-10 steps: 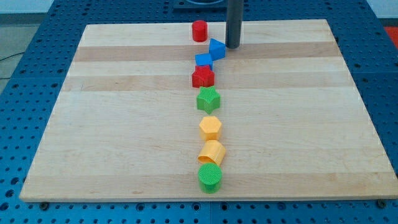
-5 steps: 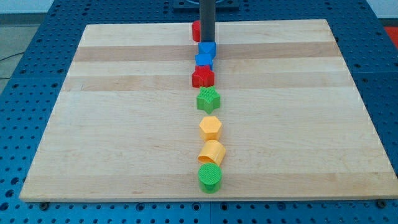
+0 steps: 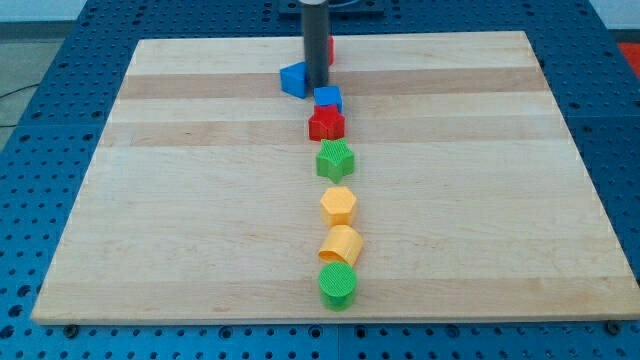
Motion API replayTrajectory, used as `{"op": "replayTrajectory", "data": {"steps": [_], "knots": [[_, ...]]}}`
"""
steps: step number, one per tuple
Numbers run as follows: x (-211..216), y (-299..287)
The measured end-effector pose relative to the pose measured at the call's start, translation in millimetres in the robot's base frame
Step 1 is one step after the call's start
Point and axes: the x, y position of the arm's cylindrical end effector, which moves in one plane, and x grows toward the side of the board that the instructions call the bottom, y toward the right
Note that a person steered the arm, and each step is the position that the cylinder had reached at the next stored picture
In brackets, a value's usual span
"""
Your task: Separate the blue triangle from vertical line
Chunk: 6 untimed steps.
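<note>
You see the blue triangle (image 3: 293, 79) near the top of the wooden surface (image 3: 180, 200), just left of the line's upper end. My tip (image 3: 316, 84) touches the triangle's right side; the rod carries no claw. Right of and below the triangle the line runs downward: blue cube (image 3: 327, 98), red star (image 3: 326, 124), green star (image 3: 335, 159), yellow hexagon (image 3: 339, 205), yellow block (image 3: 341, 244), green cylinder (image 3: 337, 285). A red block (image 3: 328, 47) peeks out behind the rod.

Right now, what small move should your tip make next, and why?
Probably one more short push toward the view's left. My tip stands against the right side of the blue triangle, which sits only just left of the line, close to the blue cube that heads the column above the red star. A further nudge would make the gap clear.
</note>
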Motion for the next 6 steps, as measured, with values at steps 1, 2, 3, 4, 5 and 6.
{"op": "replayTrajectory", "data": {"steps": [1,2,3,4,5,6], "knots": [[-12.2,-58.1],[-16.8,-113.6],[-19.3,-156.4],[-8.1,-112.3],[-3.8,-71.6],[-3.8,-70.5]]}}
